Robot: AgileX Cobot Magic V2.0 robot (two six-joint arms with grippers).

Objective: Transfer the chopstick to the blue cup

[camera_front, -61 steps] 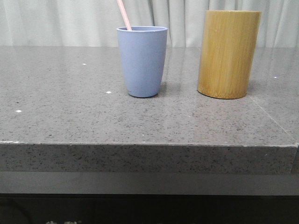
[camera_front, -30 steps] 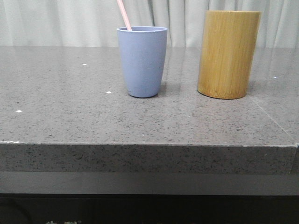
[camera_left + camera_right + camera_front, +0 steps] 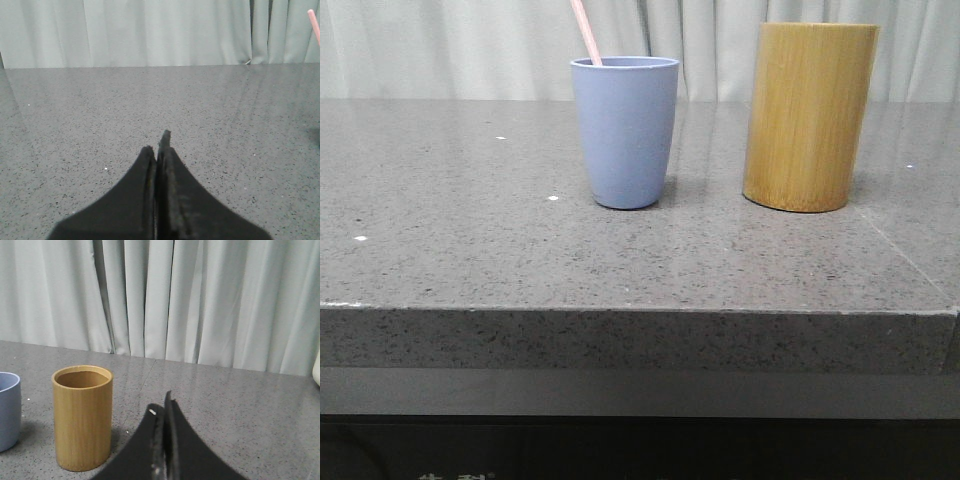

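Note:
The blue cup stands upright on the grey stone table, left of middle. A pale pink chopstick leans out of it to the upper left; only its upper end shows. Its tip also shows in the left wrist view. The cup's edge shows in the right wrist view. My left gripper is shut and empty over bare table, apart from the cup. My right gripper is shut and empty, to the right of the bamboo holder. Neither gripper shows in the front view.
A taller yellow-brown bamboo cylinder stands to the right of the blue cup; in the right wrist view its inside looks empty. Pale curtains hang behind the table. The table's front edge runs across the front view.

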